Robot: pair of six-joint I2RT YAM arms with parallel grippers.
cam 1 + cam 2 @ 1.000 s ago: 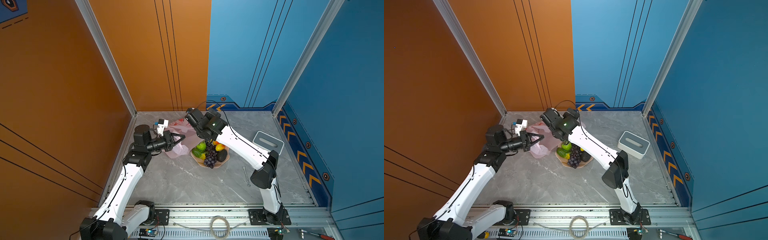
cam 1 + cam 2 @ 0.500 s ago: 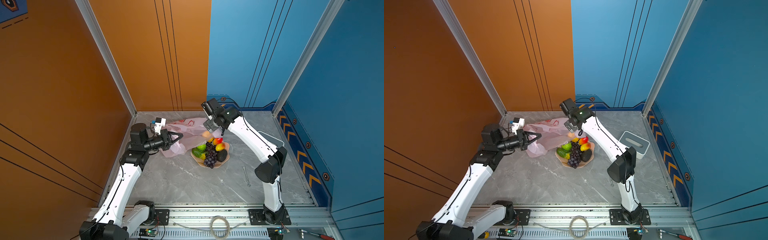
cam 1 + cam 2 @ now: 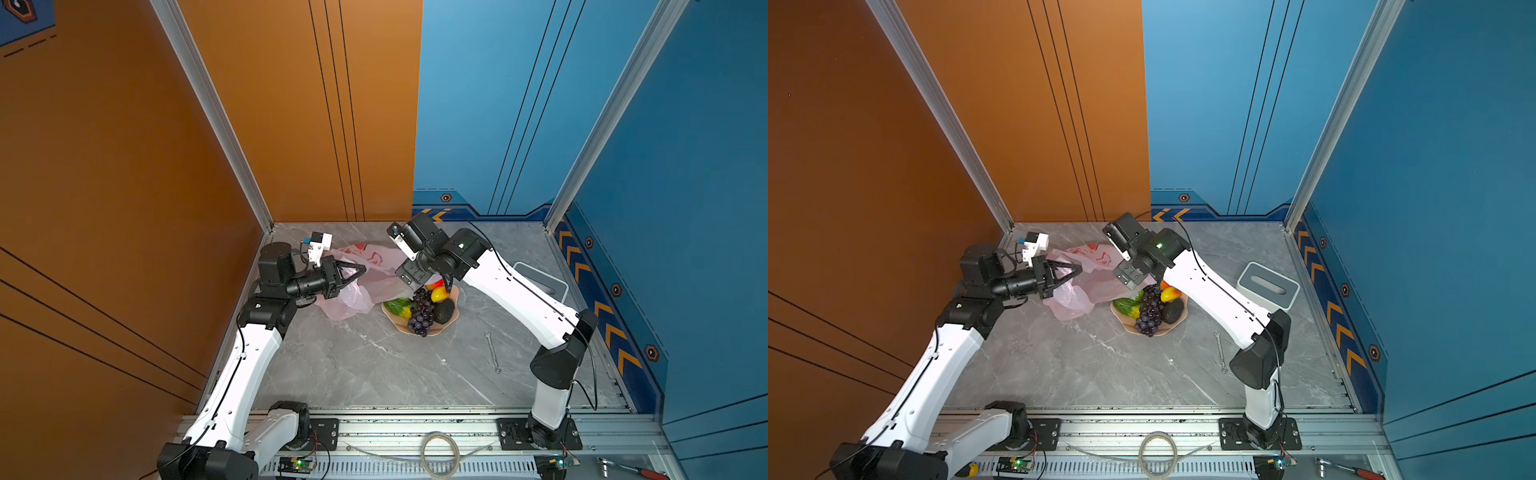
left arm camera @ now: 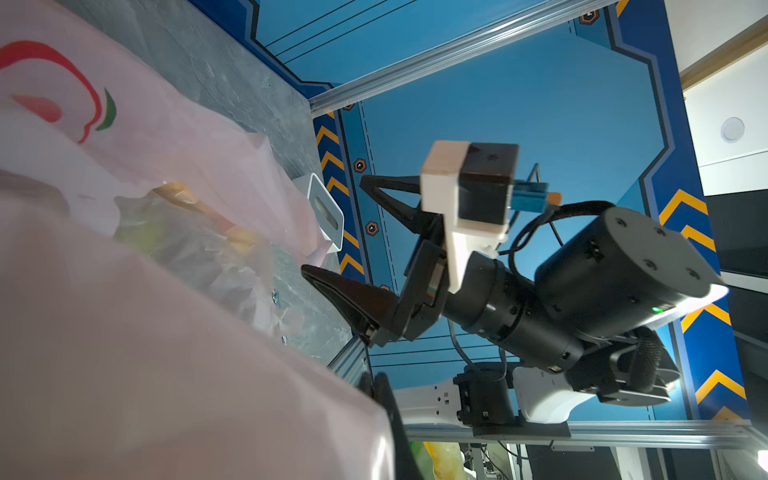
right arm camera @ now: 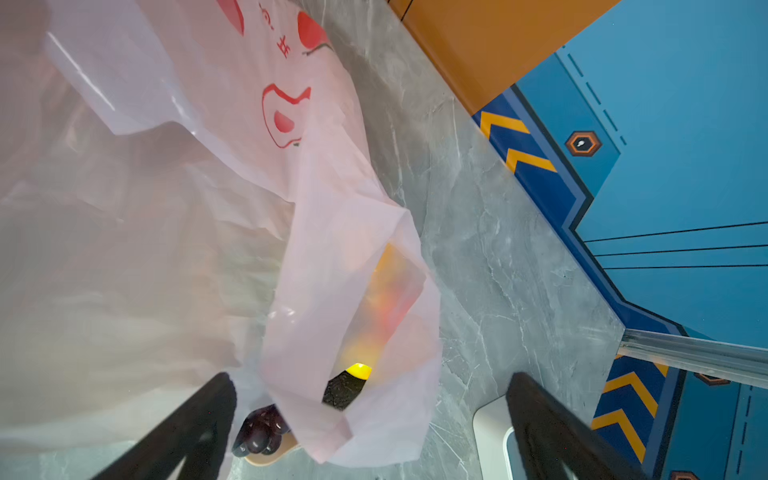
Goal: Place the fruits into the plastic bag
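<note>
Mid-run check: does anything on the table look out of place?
Yes: a metal wrench lies loose on the table, right of the bowl, and is no part of this job. A loop of the plastic bag also drapes over some fruits.

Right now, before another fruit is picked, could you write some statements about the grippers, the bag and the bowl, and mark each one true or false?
1. The left gripper is shut on the plastic bag. True.
2. The right gripper is shut on a fruit. False: its jaws stand wide open and hold nothing.
3. The bowl is empty. False: a grape bunch, an avocado and other fruits lie in it.
4. A wrench lies on the table, apart from the bowl. True.
5. In both top views the plastic bag lies to the right of the bowl. False: it lies to the left of it.
</note>
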